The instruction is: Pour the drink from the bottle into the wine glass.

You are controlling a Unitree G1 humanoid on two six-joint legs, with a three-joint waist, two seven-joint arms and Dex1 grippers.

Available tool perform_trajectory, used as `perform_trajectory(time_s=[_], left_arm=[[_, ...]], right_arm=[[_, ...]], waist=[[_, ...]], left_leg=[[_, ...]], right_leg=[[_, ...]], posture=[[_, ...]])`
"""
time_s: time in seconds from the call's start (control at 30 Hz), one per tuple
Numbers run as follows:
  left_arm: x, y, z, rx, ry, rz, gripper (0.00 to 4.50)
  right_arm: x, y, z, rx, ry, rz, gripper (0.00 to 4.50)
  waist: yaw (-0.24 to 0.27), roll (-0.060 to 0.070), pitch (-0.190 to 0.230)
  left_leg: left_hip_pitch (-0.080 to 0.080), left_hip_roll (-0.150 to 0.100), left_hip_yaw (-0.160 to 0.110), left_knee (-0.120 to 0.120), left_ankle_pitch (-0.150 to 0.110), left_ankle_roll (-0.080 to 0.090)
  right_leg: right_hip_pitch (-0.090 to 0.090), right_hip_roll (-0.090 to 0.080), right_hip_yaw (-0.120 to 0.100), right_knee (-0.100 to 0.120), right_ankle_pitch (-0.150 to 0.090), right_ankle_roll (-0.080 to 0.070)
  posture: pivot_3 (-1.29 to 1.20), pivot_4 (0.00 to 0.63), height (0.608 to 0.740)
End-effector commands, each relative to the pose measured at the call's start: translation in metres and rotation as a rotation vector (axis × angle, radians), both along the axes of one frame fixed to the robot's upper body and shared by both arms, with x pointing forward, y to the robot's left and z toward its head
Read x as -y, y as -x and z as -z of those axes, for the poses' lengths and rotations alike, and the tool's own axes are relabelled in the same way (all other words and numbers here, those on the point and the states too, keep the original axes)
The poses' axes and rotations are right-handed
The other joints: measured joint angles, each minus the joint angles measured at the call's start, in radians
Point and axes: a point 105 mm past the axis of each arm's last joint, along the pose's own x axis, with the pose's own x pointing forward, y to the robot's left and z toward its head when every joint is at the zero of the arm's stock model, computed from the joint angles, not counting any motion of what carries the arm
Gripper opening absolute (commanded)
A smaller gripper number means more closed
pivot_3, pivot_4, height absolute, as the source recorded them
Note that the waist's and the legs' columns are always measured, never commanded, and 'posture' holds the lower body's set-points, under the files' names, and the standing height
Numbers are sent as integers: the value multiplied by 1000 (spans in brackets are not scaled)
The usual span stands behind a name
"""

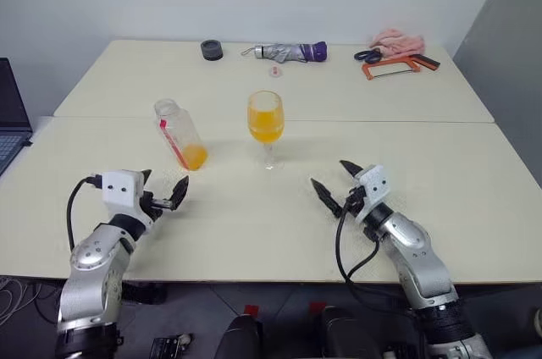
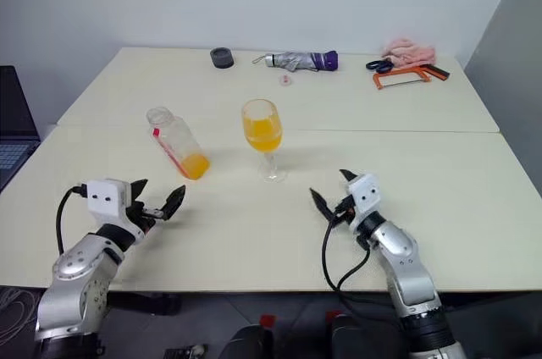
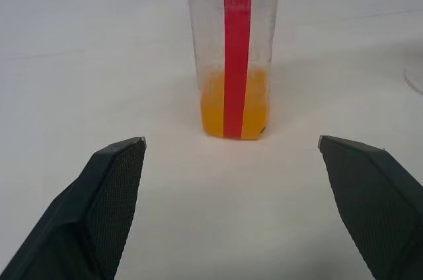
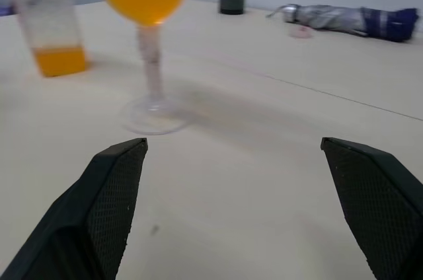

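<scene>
Standing uncapped on the worktop [image 1: 440,181] beside the wine glass [image 1: 266,126], the nearly drained bottle [image 1: 180,134] is left free, both the left hand [image 1: 164,194] and right hand [image 1: 337,182] spread empty, so pouring is judged complete.

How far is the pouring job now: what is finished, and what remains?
Mostly done, it seems: the wine glass holds orange drink in its bowl, and the bottle stands uncapped on the table with only a little orange at its bottom. Nothing is in hand: the left gripper and right gripper are both open, apart from bottle and glass. Possibly nothing is left, except that remainder.
</scene>
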Motion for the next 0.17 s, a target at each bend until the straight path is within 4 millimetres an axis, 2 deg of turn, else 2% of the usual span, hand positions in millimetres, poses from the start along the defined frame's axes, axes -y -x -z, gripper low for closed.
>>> perform_trajectory(time_s=[0.03, 0.17], left_arm=[[-2, 8, -16, 72, 11, -38, 4489], [-1, 12, -12, 63, 30, -47, 4489]], right_arm=[[15, -5, 2, 22, -39, 97, 4500], [14, -6, 8, 23, -21, 86, 4500]], waist=[[2, 0, 0], [2, 0, 0]], left_leg=[[0, 0, 0, 0, 0, 0], [0, 0, 0, 0, 0, 0]], right_leg=[[0, 0, 0, 0, 0, 0], [0, 0, 0, 0, 0, 0]], posture=[[0, 150, 740], [0, 150, 740]])
